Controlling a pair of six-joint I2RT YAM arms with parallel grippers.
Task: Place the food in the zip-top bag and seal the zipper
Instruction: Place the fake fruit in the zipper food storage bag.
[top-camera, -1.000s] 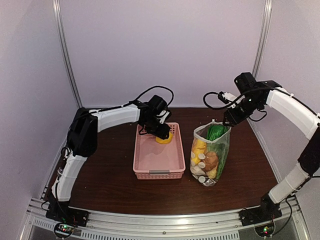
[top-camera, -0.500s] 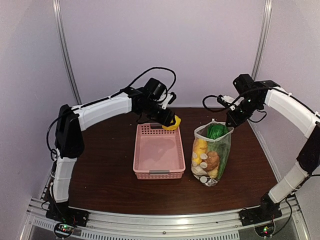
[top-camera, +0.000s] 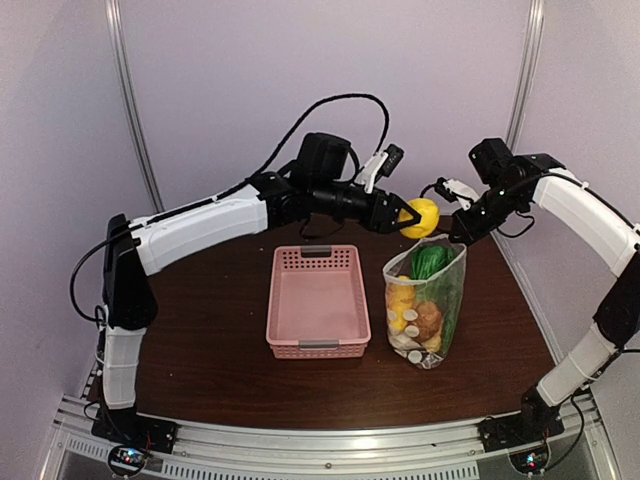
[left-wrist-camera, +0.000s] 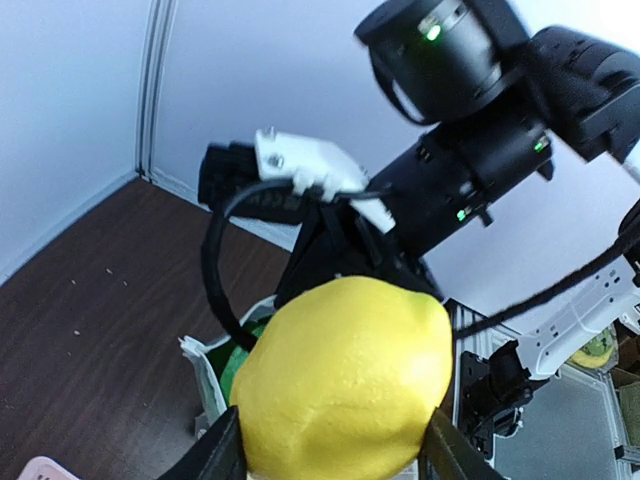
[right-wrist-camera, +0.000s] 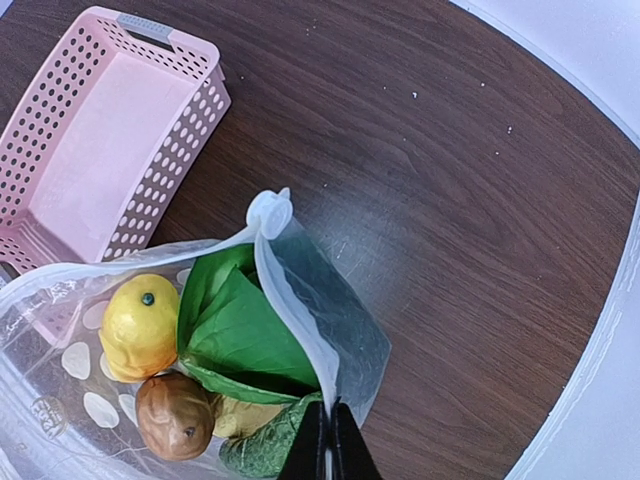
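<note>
One lemon left in play, by the look of it. Start at the left: the pink basket (top-camera: 318, 300) sits on the dark surface (top-camera: 200, 350) with nothing showing inside it, so the picking looks all but done. Your left arm (top-camera: 200, 222) reaches across above it, and the left jaws are spread partway and clamped round a yellow lemon (top-camera: 420, 217), up in the air just above the mouth of the zip-top bag (top-camera: 425, 305). That lemon fills the left wrist view, with a jaw on each side of it. Below, the bag stands upright just right of the basket, already loaded: another lemon (right-wrist-camera: 140, 325), a brown round piece (right-wrist-camera: 175, 415), a green leafy vegetable (right-wrist-camera: 240, 340), more underneath. Over on the right, the right jaws are pinched tight on the bag's far rim, holding the mouth open. The zipper (right-wrist-camera: 268, 280) gapes, not pressed shut anywhere you can see. So drop this lemon in, and then the whole seal is yet to do. I'd judge you well past halfway, with the fiddly part ahead.
</note>
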